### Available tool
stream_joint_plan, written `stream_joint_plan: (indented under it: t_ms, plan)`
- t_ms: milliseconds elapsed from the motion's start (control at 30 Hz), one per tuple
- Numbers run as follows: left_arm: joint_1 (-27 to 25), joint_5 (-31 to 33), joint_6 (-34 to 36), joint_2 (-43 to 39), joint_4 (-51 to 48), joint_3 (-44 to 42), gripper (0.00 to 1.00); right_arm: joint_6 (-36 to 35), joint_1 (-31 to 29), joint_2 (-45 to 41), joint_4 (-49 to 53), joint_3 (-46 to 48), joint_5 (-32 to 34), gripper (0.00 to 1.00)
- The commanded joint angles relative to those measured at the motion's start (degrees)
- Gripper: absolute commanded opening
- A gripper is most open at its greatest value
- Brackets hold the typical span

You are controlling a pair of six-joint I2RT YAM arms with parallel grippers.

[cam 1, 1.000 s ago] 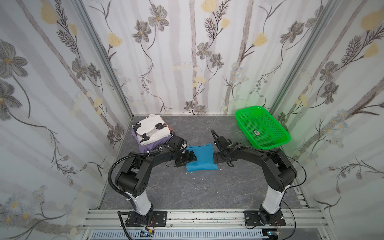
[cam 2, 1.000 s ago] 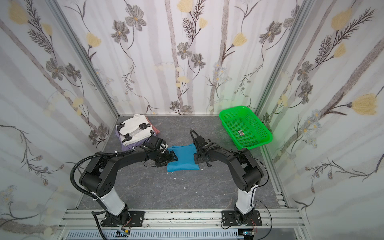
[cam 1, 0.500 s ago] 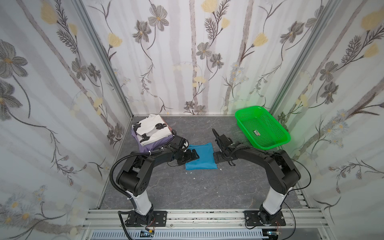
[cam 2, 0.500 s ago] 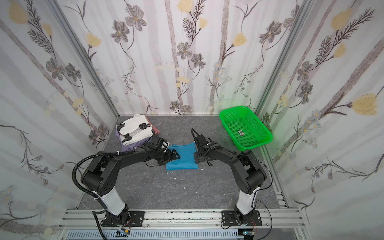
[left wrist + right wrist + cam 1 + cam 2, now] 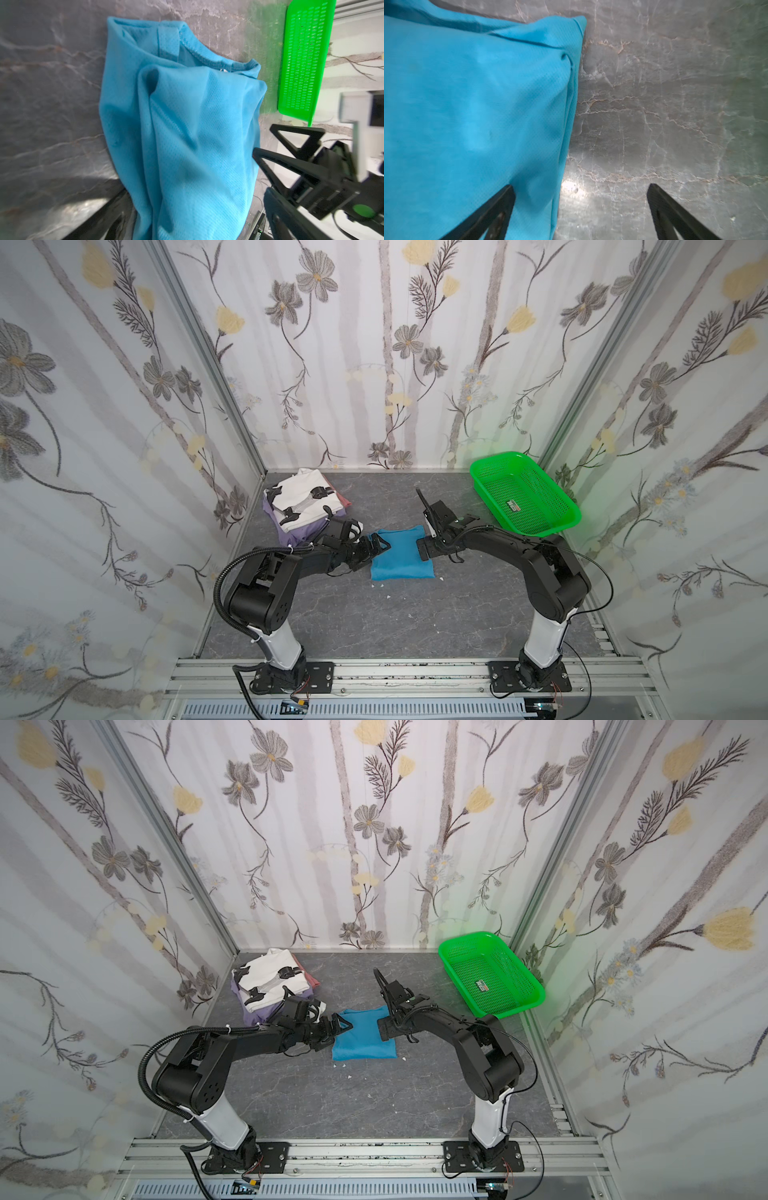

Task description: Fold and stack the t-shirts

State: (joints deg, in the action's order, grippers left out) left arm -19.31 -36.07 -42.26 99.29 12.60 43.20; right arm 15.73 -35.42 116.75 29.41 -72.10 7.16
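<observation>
Blue shirt (image 5: 401,558) sits folded mid worktop (image 5: 374,614), left pincer (image 5: 377,545) and right pincer (image 5: 424,549) both wide at its side edges, gripping nothing. Folding looks done to me; next it needs lifting onto the stack (image 5: 301,502) in the back-left corner without unfolding.
</observation>
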Motion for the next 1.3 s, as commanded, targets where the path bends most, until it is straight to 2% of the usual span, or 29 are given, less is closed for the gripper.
stream_joint_plan:
  t_ms: [0, 300, 500, 767, 900, 1133, 1200, 1267]
  plan:
    - [0.41, 4.85, -0.63, 1.9, -6.45, -0.97, 1.0, 0.84, -0.14, 1.9, -0.47, 0.38, 0.4, 1.0]
    - [-1.1, 10.03, 3.13, 4.19, -14.8, 1.71, 1.0, 0.27, -1.81, 3.87, 0.29, 0.79, 0.68, 1.0]
    - [-3.57, 16.99, 5.33, 5.26, -24.04, 4.47, 1.0, 0.42, -1.86, 3.93, 0.29, 1.13, 0.73, 1.0]
    - [-6.12, 10.12, 1.69, 9.67, -18.37, 5.52, 0.99, 0.53, -2.01, 3.66, -1.26, 1.16, -0.7, 1.0]
    - [-6.37, 8.03, 1.48, 10.59, -16.73, 5.66, 0.9, 0.8, -1.94, 4.09, -1.96, 0.95, -0.98, 1.0]
    - [-7.21, 10.38, 8.74, 11.14, -24.33, 7.99, 0.8, 1.39, -1.75, 5.37, -2.65, -0.84, -0.96, 1.0]
    - [-7.23, 11.58, 9.79, 10.94, -25.91, 8.26, 0.66, 1.69, -1.72, 5.46, -2.86, -1.03, -0.84, 1.0]
    - [-7.32, 12.71, 10.15, 10.83, -26.99, 8.5, 0.45, 1.81, -1.73, 5.29, -3.03, -1.03, -0.67, 1.0]
